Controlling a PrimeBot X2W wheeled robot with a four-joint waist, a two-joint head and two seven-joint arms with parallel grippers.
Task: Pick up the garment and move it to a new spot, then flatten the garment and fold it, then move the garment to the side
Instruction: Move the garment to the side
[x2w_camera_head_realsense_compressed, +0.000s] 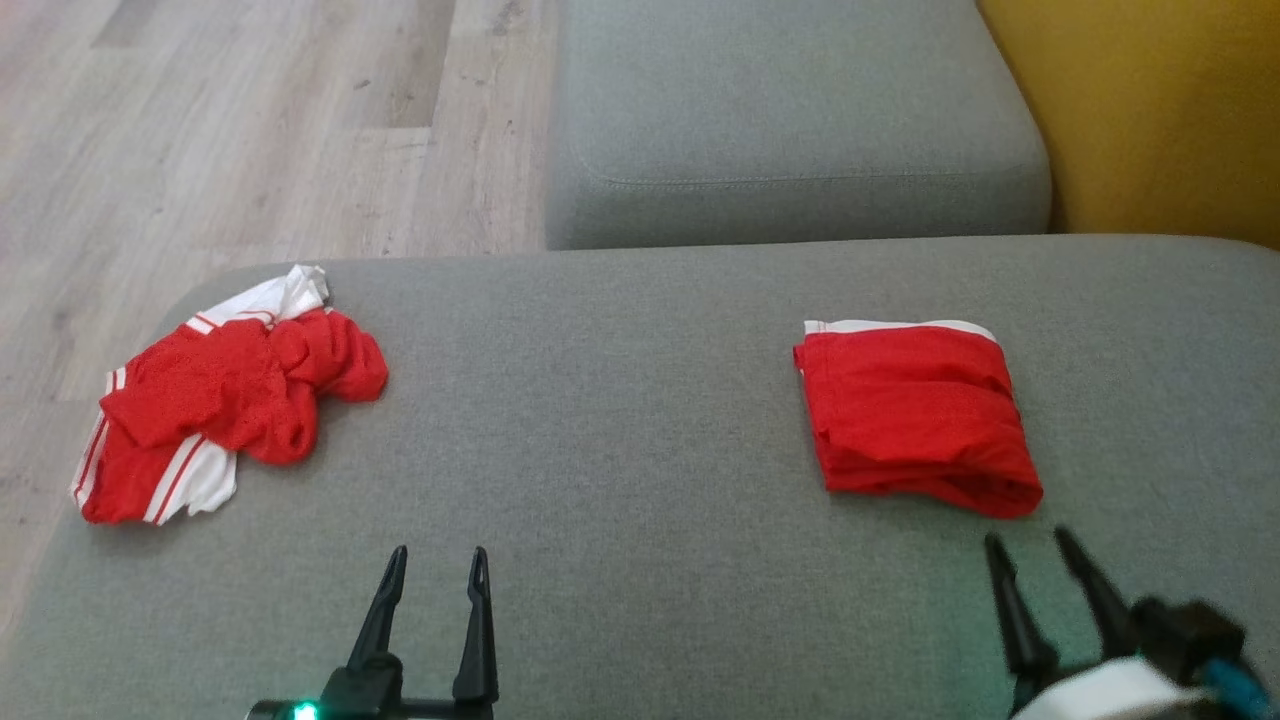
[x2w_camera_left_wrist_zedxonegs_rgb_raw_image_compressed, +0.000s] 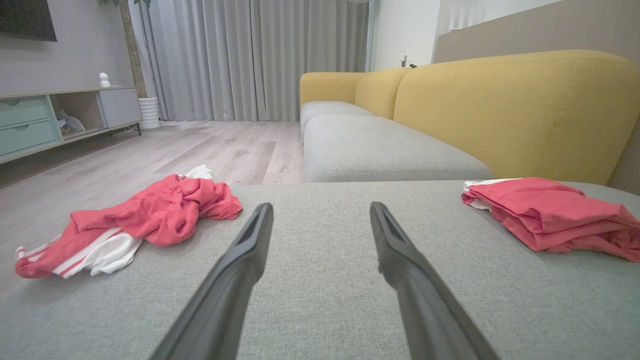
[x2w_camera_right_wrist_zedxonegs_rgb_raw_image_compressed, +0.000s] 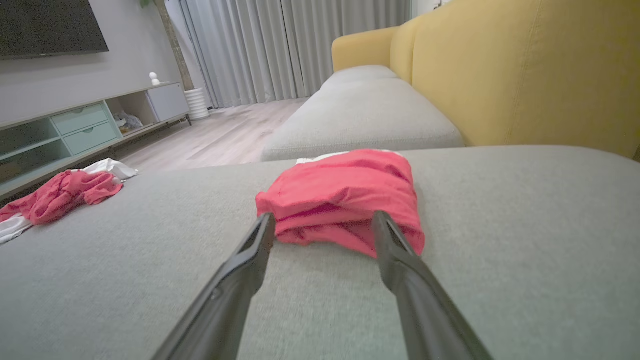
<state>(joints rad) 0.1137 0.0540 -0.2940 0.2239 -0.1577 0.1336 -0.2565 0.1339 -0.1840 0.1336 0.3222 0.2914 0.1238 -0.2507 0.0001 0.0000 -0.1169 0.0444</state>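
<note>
Right tool (x2w_camera_head_realsense_compressed: 1025, 537), spread and empty, hovers with the folded red garment (x2w_camera_head_realsense_compressed: 915, 415) just ahead on the sofa cushion (x2w_camera_head_realsense_compressed: 620, 400), so we should slip low under its near edge and pinch every layer to keep the fold, while left tool (x2w_camera_head_realsense_compressed: 440, 552), also spread, sits well to its left.

Left pincer (x2w_camera_head_realsense_compressed: 435, 565) and right pincer (x2w_camera_head_realsense_compressed: 1030, 548) — both spread, empty, fingers forward.

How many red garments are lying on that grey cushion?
2. A crumpled garment lies at the cushion's left edge; a folded garment lies on the right, just beyond the right gripper. Nothing seems hidden.
</note>
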